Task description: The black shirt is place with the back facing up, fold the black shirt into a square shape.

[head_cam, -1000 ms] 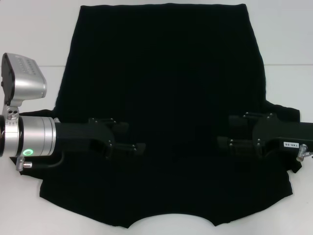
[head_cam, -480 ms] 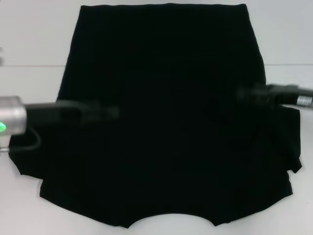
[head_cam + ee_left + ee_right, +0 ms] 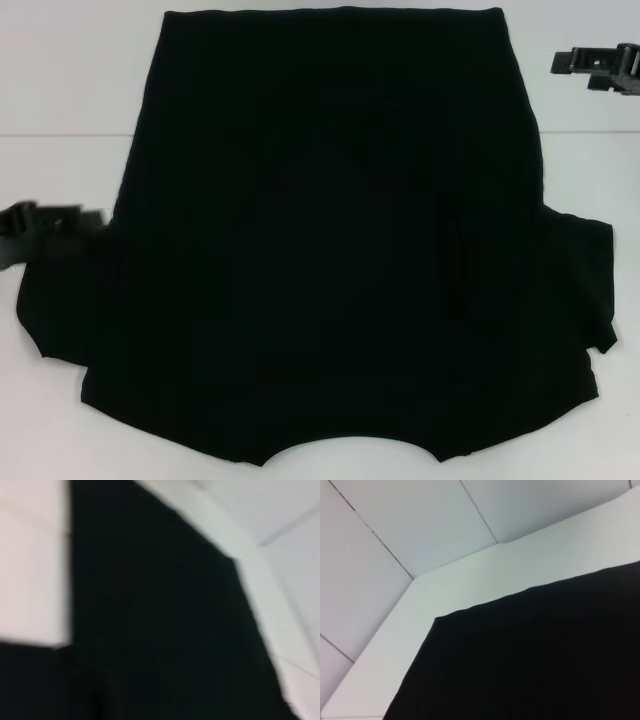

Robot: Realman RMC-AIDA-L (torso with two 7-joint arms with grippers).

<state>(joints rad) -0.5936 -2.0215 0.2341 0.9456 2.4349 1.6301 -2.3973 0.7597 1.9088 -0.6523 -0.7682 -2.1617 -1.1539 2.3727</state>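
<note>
The black shirt (image 3: 330,230) lies flat on the white table (image 3: 60,70), hem at the far side, curved neckline at the near edge, short sleeves out to both sides. It also fills much of the left wrist view (image 3: 150,630) and shows in the right wrist view (image 3: 545,655). My left gripper (image 3: 45,222) is at the far left edge of the head view, beside the left sleeve. My right gripper (image 3: 597,68) is at the far right, above the table beside the shirt's far right part. Neither holds the shirt.
The white table extends around the shirt on the left, right and far side. A table seam line (image 3: 60,135) runs across on the left. The table's far edge and a tiled floor (image 3: 420,525) show in the right wrist view.
Both arms have pulled away from over the middle of the shirt: the left moved out to the left edge, the right moved out and up to the far right. The shirt lies as before.
</note>
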